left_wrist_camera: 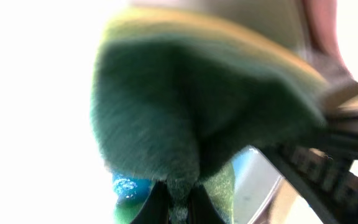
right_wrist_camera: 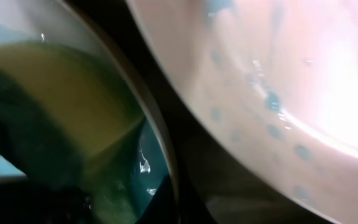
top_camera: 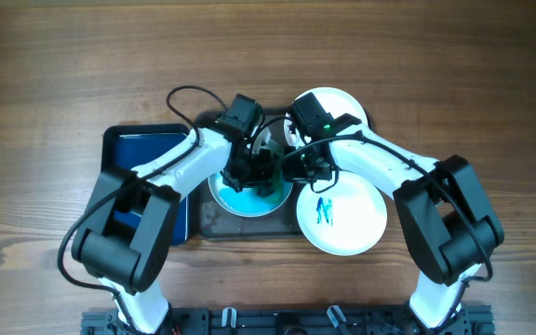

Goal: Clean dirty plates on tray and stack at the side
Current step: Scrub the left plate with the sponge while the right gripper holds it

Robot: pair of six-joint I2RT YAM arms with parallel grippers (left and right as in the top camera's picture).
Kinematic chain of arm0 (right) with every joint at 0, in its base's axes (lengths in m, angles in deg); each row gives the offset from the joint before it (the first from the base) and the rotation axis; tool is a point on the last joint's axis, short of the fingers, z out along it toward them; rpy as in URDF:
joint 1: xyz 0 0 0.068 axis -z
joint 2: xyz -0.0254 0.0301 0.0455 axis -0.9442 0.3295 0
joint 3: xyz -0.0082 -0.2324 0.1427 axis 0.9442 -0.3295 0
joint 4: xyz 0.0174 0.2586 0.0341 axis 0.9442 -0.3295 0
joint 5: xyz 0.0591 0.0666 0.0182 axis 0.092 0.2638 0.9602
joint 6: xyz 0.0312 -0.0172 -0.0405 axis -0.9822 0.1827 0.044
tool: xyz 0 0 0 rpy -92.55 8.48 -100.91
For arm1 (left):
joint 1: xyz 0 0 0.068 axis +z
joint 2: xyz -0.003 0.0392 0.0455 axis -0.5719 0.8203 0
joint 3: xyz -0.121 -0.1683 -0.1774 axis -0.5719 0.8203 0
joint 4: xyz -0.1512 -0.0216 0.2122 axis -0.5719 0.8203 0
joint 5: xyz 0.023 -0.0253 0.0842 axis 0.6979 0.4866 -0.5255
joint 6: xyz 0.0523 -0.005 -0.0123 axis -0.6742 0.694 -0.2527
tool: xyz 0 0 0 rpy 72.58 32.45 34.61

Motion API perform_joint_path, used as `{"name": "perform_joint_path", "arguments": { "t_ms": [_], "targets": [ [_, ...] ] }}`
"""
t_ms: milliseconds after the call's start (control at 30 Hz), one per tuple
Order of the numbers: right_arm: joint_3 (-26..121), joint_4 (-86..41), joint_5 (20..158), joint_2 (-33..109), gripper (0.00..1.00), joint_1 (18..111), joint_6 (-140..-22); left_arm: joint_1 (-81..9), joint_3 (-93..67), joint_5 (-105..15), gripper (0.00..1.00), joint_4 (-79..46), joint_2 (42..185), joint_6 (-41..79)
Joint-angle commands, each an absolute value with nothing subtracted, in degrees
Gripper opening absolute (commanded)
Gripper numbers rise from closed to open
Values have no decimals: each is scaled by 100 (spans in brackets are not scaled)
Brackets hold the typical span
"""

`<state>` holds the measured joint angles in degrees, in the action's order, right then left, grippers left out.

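Observation:
Three white plates show from overhead. The middle plate (top_camera: 247, 197), wet with teal, lies on the dark grey tray (top_camera: 208, 220). My left gripper (top_camera: 249, 175) (left_wrist_camera: 179, 208) is shut on a green and yellow sponge (left_wrist_camera: 185, 106) pressed onto that plate. My right gripper (top_camera: 299, 167) (right_wrist_camera: 176, 205) is shut on the same plate's rim (right_wrist_camera: 160, 143), with the sponge (right_wrist_camera: 67, 106) just beyond it. A second plate (top_camera: 342, 216) (right_wrist_camera: 278, 87), with blue scribble and spots, overlaps the tray's right end. A plain white plate (top_camera: 328, 104) lies at the back, partly under the right arm.
A smaller glossy blue tray (top_camera: 142, 151) lies to the left of the grey tray, partly under the left arm. Both arms cross over the tray's middle, close together. Bare wooden table (top_camera: 63, 74) surrounds everything.

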<state>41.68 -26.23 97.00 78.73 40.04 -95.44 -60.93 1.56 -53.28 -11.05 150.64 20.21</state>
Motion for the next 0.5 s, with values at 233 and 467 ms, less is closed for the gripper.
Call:
{"name": "perform_joint_path", "arguments": {
  "t_ms": [233,467],
  "targets": [
    [4113,-2708,9385,8035,5,3967,-9533,-5588,298,-8589,4,-71,15215,3046],
    [4113,-2693,9385,8035,4,3967,-9522,-5588,298,-9376,4,433,15217,3645]
  ]
}}
